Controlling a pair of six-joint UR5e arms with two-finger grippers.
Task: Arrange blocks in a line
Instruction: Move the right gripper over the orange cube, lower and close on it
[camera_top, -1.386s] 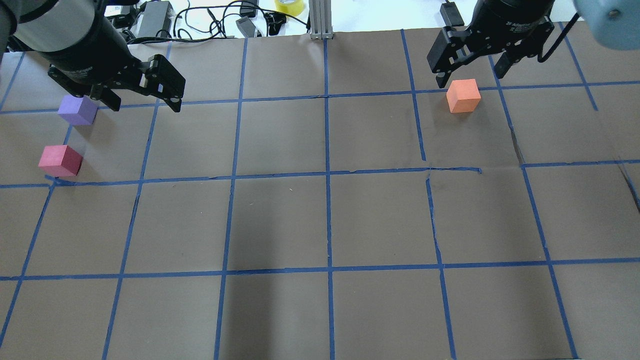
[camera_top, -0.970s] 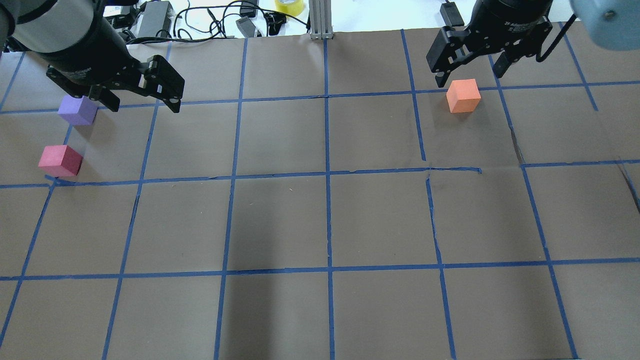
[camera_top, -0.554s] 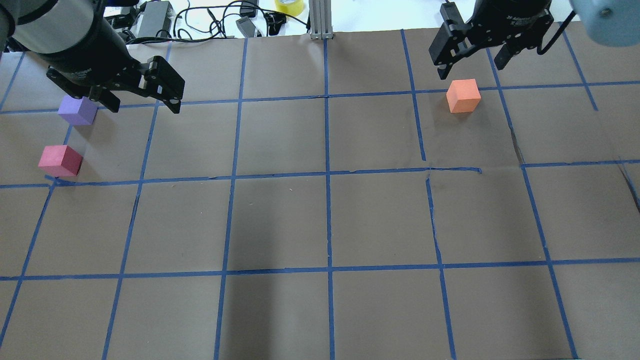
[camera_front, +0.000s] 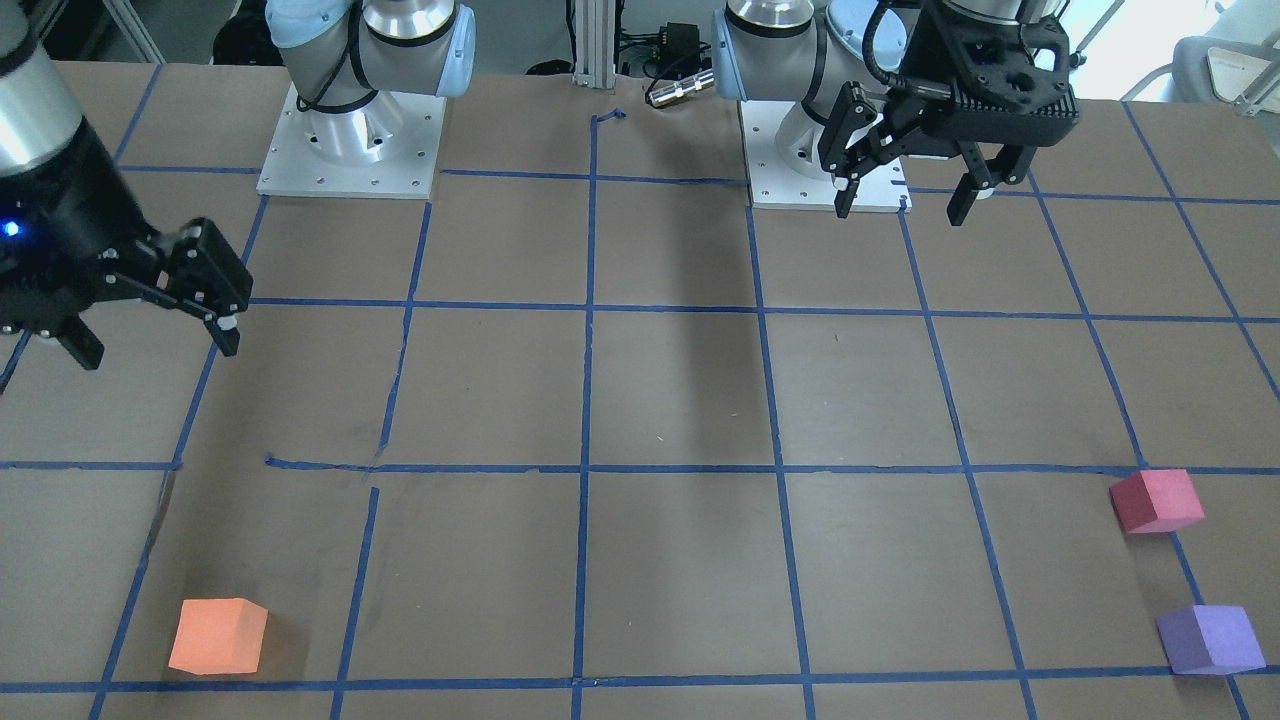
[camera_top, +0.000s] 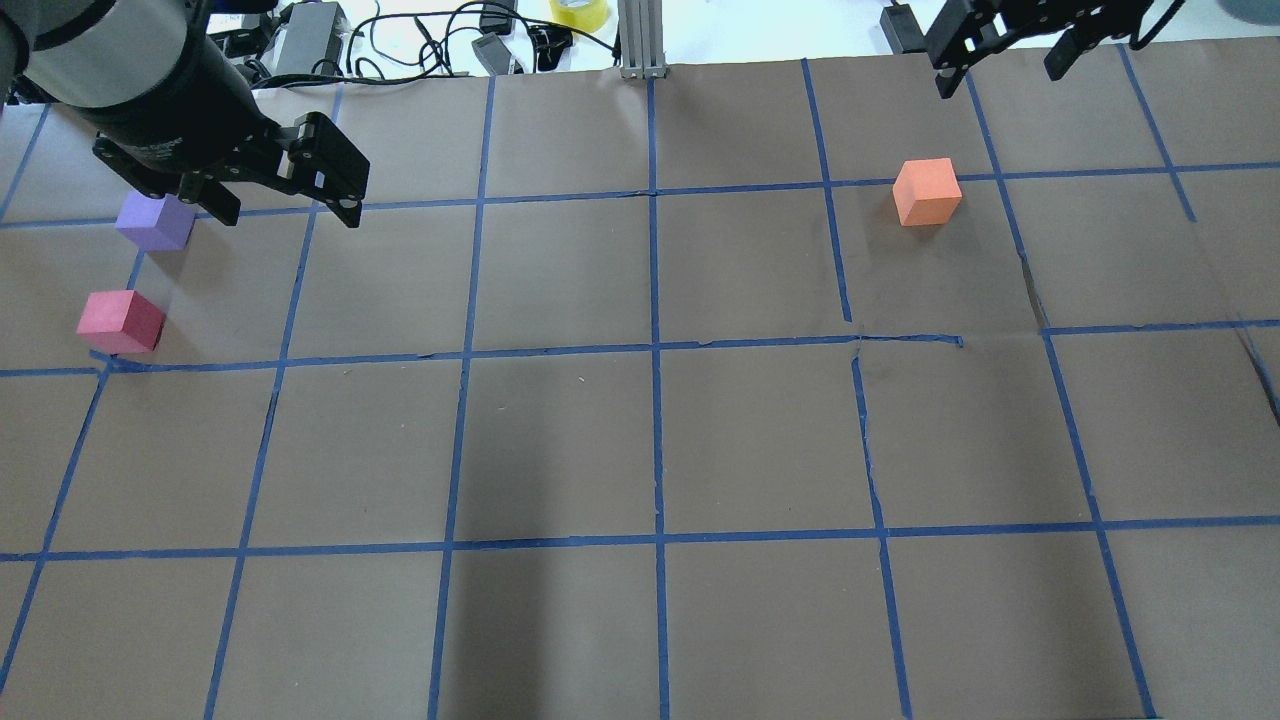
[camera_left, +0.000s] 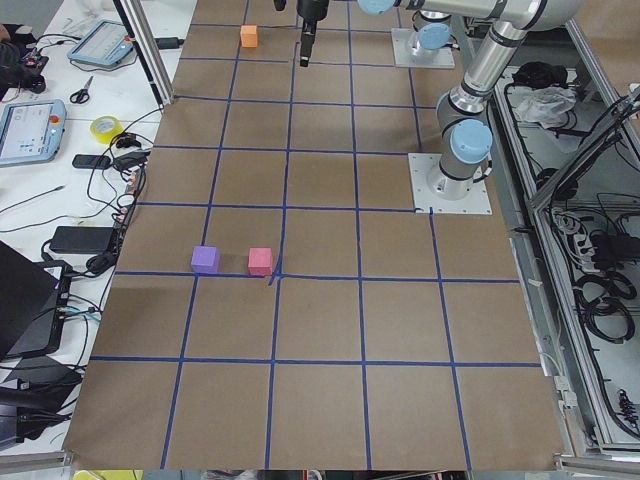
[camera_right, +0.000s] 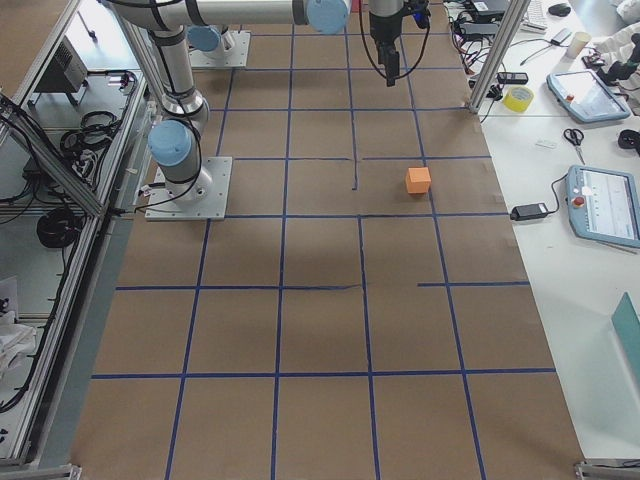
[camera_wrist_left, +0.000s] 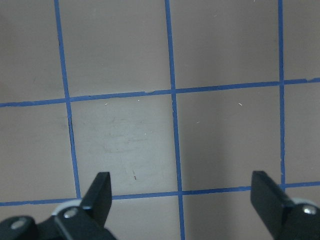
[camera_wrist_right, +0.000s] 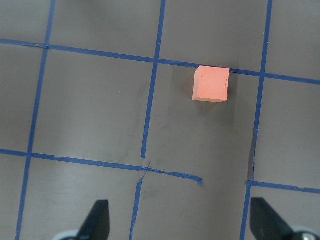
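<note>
The orange block (camera_top: 927, 192) sits alone on the right side of the brown gridded table (camera_top: 560, 450); it also shows in the front view (camera_front: 217, 636) and the right wrist view (camera_wrist_right: 212, 84). The crimson-pink block (camera_top: 120, 321) and the purple block (camera_top: 155, 221) sit apart at the left edge, the purple one farther from me. My left gripper (camera_top: 285, 210) is open and empty, raised above the table beside the purple block. My right gripper (camera_top: 998, 78) is open and empty, raised above the table. The left wrist view shows only bare table between open fingers (camera_wrist_left: 102, 192).
Beyond the table's far edge lie cables, power bricks and a yellow tape roll (camera_top: 578, 12). An aluminium post (camera_top: 640, 40) stands at the far middle. The two arm bases (camera_front: 350, 150) (camera_front: 820, 150) are on my side of the table.
My right gripper has moved away from the orange block, toward the top of the overhead view, and stays open. The left gripper and all three blocks have not moved.
</note>
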